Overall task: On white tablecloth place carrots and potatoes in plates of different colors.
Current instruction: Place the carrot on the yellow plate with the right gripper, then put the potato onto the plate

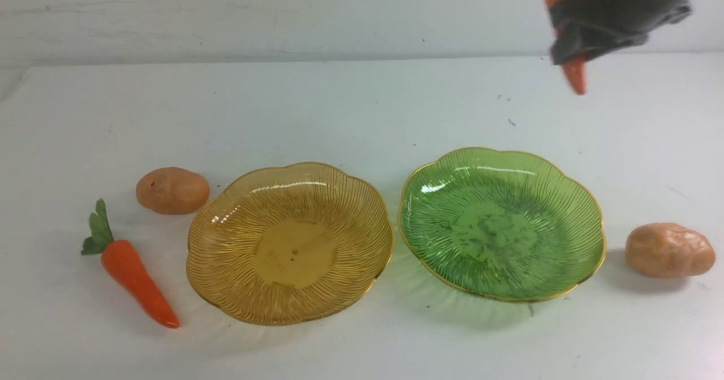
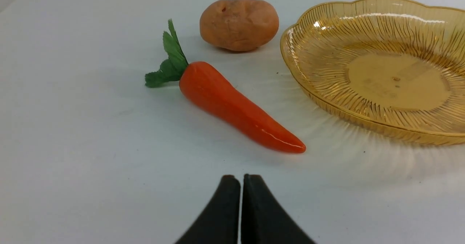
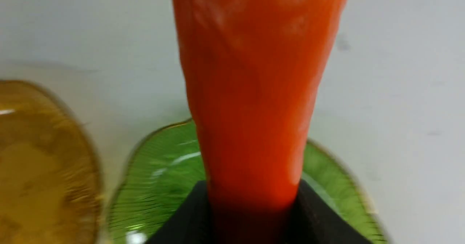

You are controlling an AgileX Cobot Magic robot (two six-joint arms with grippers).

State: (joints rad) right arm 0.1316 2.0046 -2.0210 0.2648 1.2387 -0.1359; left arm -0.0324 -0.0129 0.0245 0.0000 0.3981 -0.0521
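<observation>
My right gripper (image 1: 571,32) is shut on a carrot (image 1: 576,74), held high above the far right of the white tablecloth (image 1: 339,103), tip pointing down. In the right wrist view that carrot (image 3: 254,91) fills the middle between the black fingers (image 3: 319,215), over the green plate (image 3: 160,171). A second carrot (image 1: 136,275) lies at the front left, next to a potato (image 1: 172,190). The amber plate (image 1: 215,267) and green plate (image 1: 588,210) sit side by side. Another potato (image 1: 669,250) lies right of the green plate. My left gripper (image 2: 241,178) is shut and empty, near the lying carrot (image 2: 232,104).
A pale wall (image 1: 283,12) rises behind the table's far edge. In the left wrist view the potato (image 2: 239,24) and amber plate (image 2: 301,66) lie beyond the carrot. Small dark specks (image 1: 511,121) mark the cloth behind the green plate.
</observation>
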